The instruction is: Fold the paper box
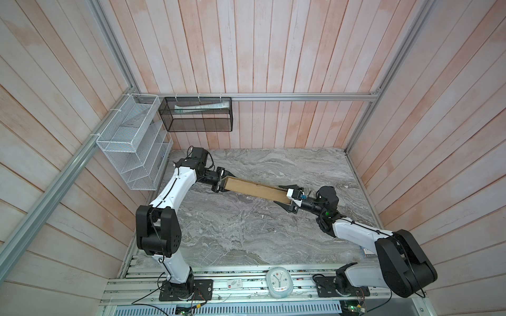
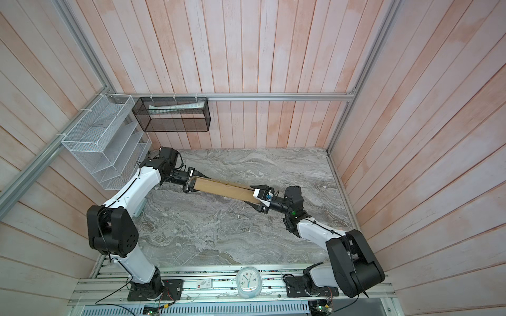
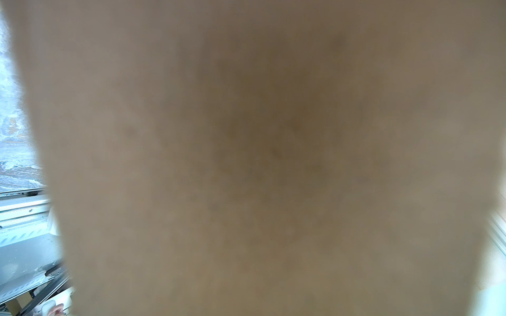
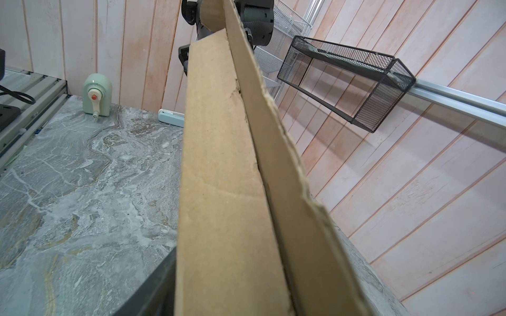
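The paper box (image 1: pixel 254 188) is plain brown cardboard, held up and slanting above the middle of the marble table (image 1: pixel 246 235) in both top views (image 2: pixel 227 190). My left gripper (image 1: pixel 226 182) is shut on its left end. Blurred cardboard (image 3: pixel 260 150) fills the left wrist view and hides the jaws. My right gripper (image 1: pixel 278 194) has one finger on each face of the right end but is still part open. In the right wrist view the box (image 4: pixel 219 191) runs away between the jaws. One dark finger (image 4: pixel 153 287) lies against it, and a flap edge (image 4: pixel 276 142) stands slightly apart.
A black mesh basket (image 1: pixel 195 115) and a white wire rack (image 1: pixel 131 142) hang on the back-left walls. A clock (image 1: pixel 279 281) sits on the front rail. A green pencil sharpener (image 4: pixel 97 93) and a pale blue case (image 4: pixel 171 117) stand by the left wall.
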Robot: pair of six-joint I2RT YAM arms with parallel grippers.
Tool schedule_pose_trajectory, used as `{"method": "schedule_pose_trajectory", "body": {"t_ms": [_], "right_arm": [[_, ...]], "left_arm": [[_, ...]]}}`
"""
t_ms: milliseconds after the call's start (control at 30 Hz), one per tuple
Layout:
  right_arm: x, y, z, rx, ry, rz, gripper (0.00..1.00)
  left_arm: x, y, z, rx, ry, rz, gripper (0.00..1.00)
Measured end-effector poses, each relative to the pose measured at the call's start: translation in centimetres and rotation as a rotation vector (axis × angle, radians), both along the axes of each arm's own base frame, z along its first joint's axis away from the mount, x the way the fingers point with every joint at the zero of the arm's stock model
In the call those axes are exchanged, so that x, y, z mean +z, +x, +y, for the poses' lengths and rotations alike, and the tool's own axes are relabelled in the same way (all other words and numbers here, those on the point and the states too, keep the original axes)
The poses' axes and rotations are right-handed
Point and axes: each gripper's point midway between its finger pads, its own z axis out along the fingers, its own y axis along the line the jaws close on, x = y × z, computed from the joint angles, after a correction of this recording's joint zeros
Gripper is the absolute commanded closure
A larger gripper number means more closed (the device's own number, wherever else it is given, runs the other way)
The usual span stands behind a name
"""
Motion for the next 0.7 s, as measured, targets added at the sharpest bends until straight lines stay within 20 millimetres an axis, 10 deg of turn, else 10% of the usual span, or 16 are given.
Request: {"method": "schedule_pose_trajectory", "body": {"t_ms": [700], "right_arm": [[-0.58, 0.34, -0.23, -0.039, -0.053, -0.038, 0.43]], "left_arm": [[0.05, 0.21, -0.09, -0.003, 0.010, 0.008, 0.62]]}}
